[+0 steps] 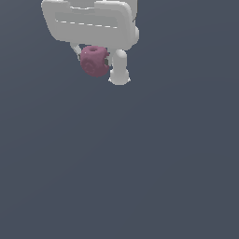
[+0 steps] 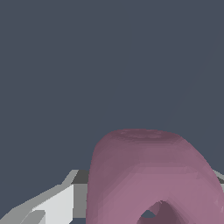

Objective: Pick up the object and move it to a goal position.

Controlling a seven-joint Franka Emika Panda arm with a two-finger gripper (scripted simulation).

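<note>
The white hand is clamped on the dull pink object, one finger pressed against its side and the other mostly hidden behind it, so the lump sits tucked just beneath the palm, seemingly for carrying toward the goal.

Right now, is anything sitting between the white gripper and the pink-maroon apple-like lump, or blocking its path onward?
Nothing visible. The white gripper is shut on the matte pink-maroon apple-like lump, fingers flanking it. Around them both views show only plain dark grey ground; no goal marker is visible.
</note>
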